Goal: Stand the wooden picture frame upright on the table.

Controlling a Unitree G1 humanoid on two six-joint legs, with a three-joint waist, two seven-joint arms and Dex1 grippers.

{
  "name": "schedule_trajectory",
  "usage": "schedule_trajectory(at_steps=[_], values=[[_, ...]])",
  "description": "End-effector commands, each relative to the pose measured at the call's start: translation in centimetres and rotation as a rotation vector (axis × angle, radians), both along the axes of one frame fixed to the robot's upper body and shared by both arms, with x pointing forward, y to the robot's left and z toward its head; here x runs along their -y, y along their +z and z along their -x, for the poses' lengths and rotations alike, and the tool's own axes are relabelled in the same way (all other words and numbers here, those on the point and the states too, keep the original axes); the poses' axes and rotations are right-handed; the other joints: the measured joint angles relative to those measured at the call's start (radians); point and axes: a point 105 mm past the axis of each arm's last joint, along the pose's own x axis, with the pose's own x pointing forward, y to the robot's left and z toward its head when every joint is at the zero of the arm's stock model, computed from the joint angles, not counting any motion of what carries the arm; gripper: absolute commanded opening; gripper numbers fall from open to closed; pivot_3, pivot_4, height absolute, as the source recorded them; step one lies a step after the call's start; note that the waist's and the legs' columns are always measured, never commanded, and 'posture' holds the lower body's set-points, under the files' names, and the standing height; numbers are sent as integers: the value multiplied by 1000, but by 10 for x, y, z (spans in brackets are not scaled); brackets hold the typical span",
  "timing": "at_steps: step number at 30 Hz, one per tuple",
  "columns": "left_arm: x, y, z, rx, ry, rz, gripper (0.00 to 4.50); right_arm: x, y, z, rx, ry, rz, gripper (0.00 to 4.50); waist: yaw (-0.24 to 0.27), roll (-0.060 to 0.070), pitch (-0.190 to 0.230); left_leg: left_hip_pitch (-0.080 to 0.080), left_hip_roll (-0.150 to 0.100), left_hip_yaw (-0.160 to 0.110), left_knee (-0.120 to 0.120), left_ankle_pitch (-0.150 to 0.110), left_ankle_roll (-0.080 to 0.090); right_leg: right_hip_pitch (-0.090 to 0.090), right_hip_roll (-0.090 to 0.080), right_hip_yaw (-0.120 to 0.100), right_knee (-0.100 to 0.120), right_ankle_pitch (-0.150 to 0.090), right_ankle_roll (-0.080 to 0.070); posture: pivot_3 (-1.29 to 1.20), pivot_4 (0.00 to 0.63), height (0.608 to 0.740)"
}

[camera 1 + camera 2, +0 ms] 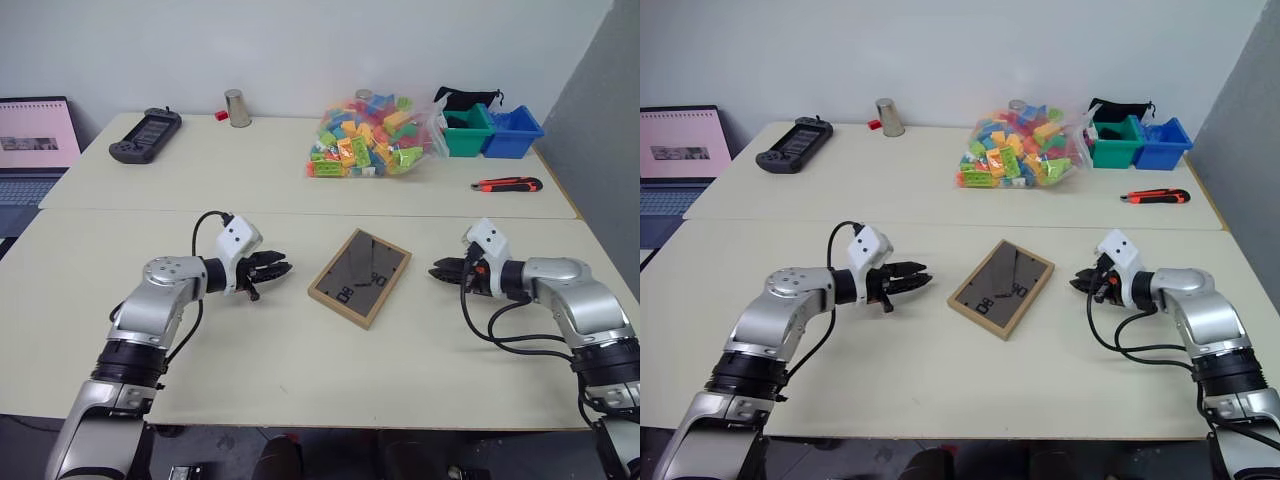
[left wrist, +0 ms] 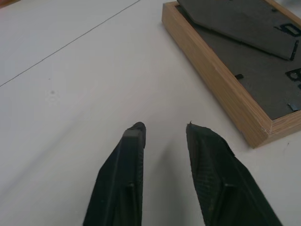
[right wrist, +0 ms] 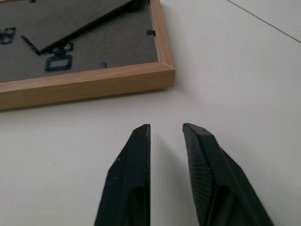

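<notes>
I see the wooden picture frame [image 1: 359, 277] lying flat, dark back up, mid-counter [image 1: 300, 370]. My left tool [image 1: 278, 268] sits just beside the frame's left edge, fingers [image 2: 129, 155] a narrow gap apart, gripping nothing. The right tool [image 1: 441, 270], near the frame's right edge, is likewise slightly parted and empty.

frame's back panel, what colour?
Dark grey-brown inside a light wood rim; the wooden picture frame lies face down. Clearest in the left wrist view.
</notes>
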Motion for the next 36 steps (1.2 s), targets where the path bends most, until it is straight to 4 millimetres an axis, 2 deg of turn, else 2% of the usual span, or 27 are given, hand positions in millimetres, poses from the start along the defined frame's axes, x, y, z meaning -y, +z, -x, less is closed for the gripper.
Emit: schedule_trajectory(at_steps=[1,2,4,7,14,24,28,32,36], values=[[17,2,-5,43,-40,-4,465,-12,2,-5,46,-1,3,14,0,0,0,0,0,0,0,0,0,0,0,0,0,0,0,0,150,740],[20,-1,-4,39,-50,-9,188,-15,1,-7,51,-10,3,0,-1,0,0,0,0,0,0,0,0,0,0,0,0,0,0,0,150,740],[28,-5,0,23,-86,-15,25,-23,0,-9,54,-13,-13,0,-3,0,0,0,0,0,0,0,0,0,0,0,1,0,0,0,150,740],[36,-5,6,6,-130,5,25,-32,1,-11,60,-9,-38,0,-2,0,0,0,0,0,0,0,0,0,0,0,2,0,0,0,150,740],[40,-9,23,-29,-192,-10,25,-45,-1,-15,71,-3,-46,0,-4,0,0,1,0,0,0,0,0,0,0,0,3,0,0,0,150,740],[47,-9,51,-70,-254,-6,25,-77,4,-17,86,51,-87,0,-3,0,0,1,0,0,0,0,0,0,0,0,4,0,0,0,150,740],[45,-10,54,-72,-242,-21,25,-74,2,-16,86,52,-76,0,-3,0,0,1,0,0,0,0,0,0,0,0,4,0,0,0,150,740],[26,-13,40,-50,-152,-69,25,-55,3,-18,88,28,-37,0,-2,0,0,1,0,0,0,0,0,0,0,0,4,0,0,0,150,740],[20,-12,32,-33,-114,-81,25,-55,5,-12,78,60,-37,0,-2,0,0,1,0,0,0,0,0,0,0,0,4,0,0,0,150,740]])
